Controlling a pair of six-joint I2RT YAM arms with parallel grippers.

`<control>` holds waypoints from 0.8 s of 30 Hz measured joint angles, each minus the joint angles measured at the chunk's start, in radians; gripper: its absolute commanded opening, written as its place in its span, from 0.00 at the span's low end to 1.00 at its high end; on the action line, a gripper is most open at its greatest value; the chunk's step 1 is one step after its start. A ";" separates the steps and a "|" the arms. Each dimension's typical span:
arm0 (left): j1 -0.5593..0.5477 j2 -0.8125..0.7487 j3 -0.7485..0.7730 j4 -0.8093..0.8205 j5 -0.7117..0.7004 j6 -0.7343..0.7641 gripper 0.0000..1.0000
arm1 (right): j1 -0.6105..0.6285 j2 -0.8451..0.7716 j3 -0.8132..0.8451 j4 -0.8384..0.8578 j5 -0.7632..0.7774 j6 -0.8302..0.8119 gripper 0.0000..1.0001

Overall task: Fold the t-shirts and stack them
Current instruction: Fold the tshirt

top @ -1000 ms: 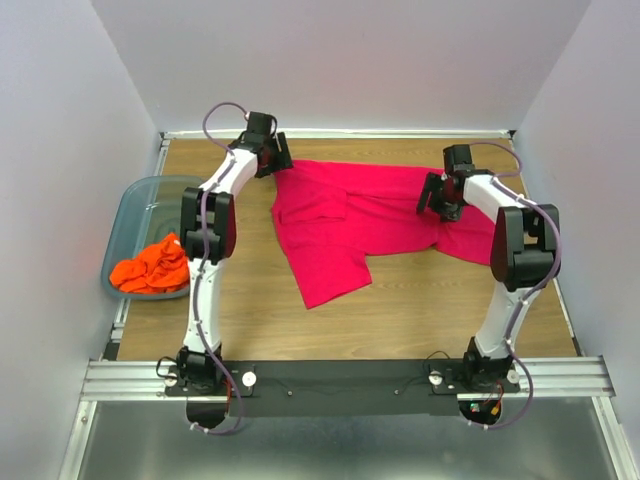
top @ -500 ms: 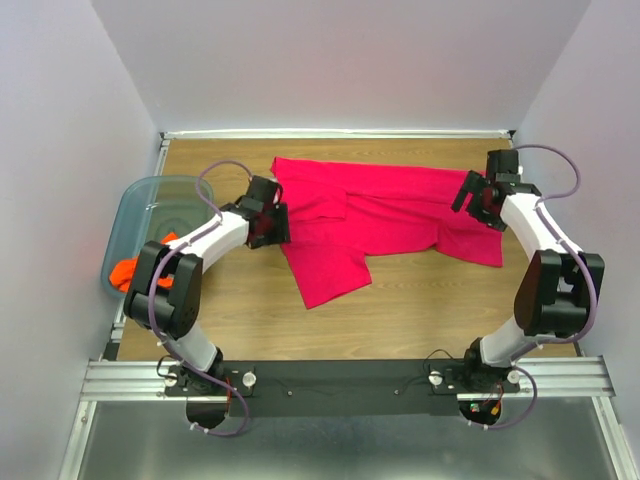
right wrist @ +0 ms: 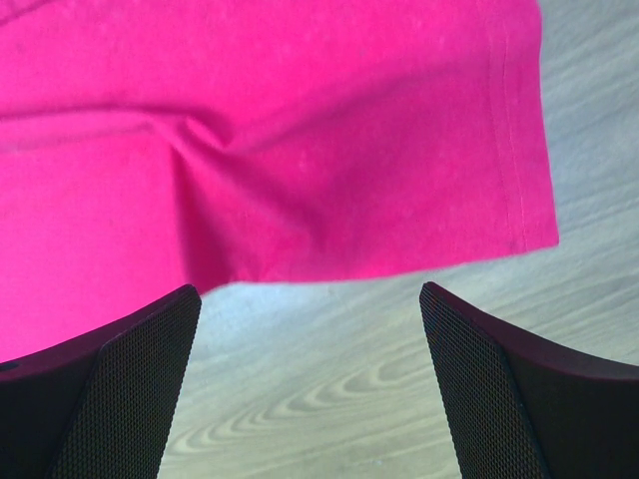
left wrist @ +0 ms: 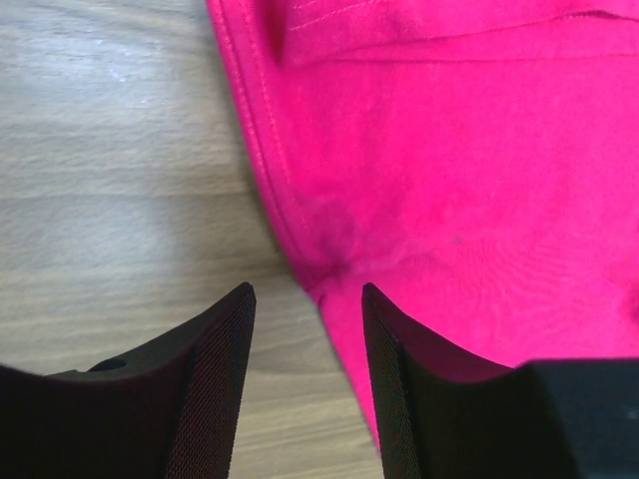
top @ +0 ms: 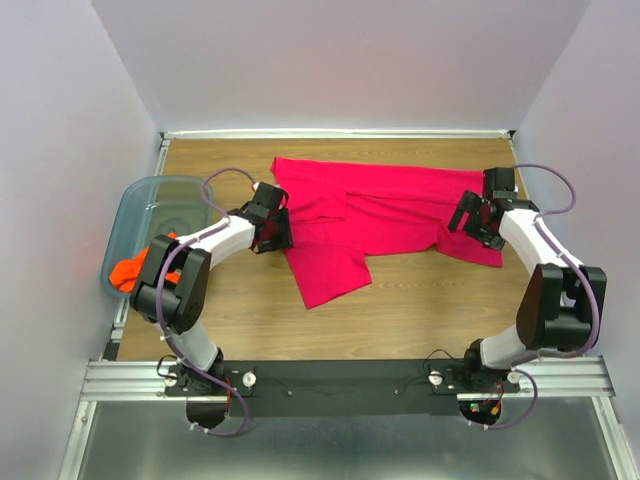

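At the bottom of the overhead view, the two arms rise from the near edge of the desk [top: 430,305]. At centre left, the left gripper [top: 276,234] hovers low at the left hem of the magenta-pink t-shirt [top: 385,212]. Its wrist view shows the fingers [left wrist: 215,369] released, with a narrow gap between them. The puckered hem edge lies just beyond their tips, and nothing is pinched.

At centre right, the right gripper [top: 470,222] sits over the shirt's lower right corner. Its fingers [right wrist: 130,369] are spread wide, with bare wood between them and the pink hem just beyond.

The pink shirt lies spread across the upper middle of the desk, one flap reaching toward the frame's centre. At the left edge, the orange t-shirt [top: 125,270] lies bunched in the near end of the translucent bin [top: 150,190], partly hidden by the left arm.
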 measured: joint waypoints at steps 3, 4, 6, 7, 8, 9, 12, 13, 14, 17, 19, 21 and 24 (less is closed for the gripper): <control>-0.012 0.033 0.006 0.014 -0.020 -0.009 0.50 | 0.000 -0.036 -0.028 -0.003 -0.015 0.000 0.98; -0.015 0.040 0.007 0.017 -0.025 -0.010 0.50 | 0.000 -0.045 -0.034 -0.003 -0.019 0.000 0.98; -0.021 0.048 0.010 0.023 -0.037 -0.011 0.50 | 0.000 -0.067 -0.048 -0.003 -0.029 0.000 0.98; -0.023 0.050 0.011 0.026 -0.042 -0.011 0.49 | 0.000 -0.076 -0.055 -0.003 -0.033 0.000 0.98; -0.025 0.051 0.011 0.027 -0.049 -0.013 0.48 | 0.000 -0.084 -0.060 -0.003 -0.035 0.000 0.98; -0.028 0.051 0.011 0.029 -0.056 -0.014 0.44 | 0.000 -0.095 -0.067 -0.003 -0.038 0.000 0.98; -0.032 0.053 0.008 0.034 -0.082 -0.020 0.37 | 0.000 -0.119 -0.082 -0.003 -0.041 0.000 0.98; -0.032 0.054 0.008 0.035 -0.092 -0.021 0.36 | 0.000 -0.122 -0.084 -0.003 -0.041 0.000 0.98; -0.032 0.056 0.008 0.036 -0.102 -0.021 0.33 | 0.000 -0.126 -0.085 -0.003 -0.041 0.000 0.98; -0.034 0.059 0.006 0.043 -0.121 -0.022 0.19 | 0.000 -0.129 -0.090 -0.003 -0.041 0.000 0.98; -0.034 0.059 0.002 0.049 -0.130 -0.024 0.09 | 0.000 -0.130 -0.093 -0.003 -0.040 0.000 0.98; -0.034 0.059 -0.002 0.060 -0.139 -0.024 0.01 | 0.000 -0.130 -0.095 -0.003 -0.037 0.003 0.98; -0.034 0.059 -0.006 0.068 -0.145 -0.023 0.00 | 0.000 -0.130 -0.095 -0.003 -0.032 0.008 0.98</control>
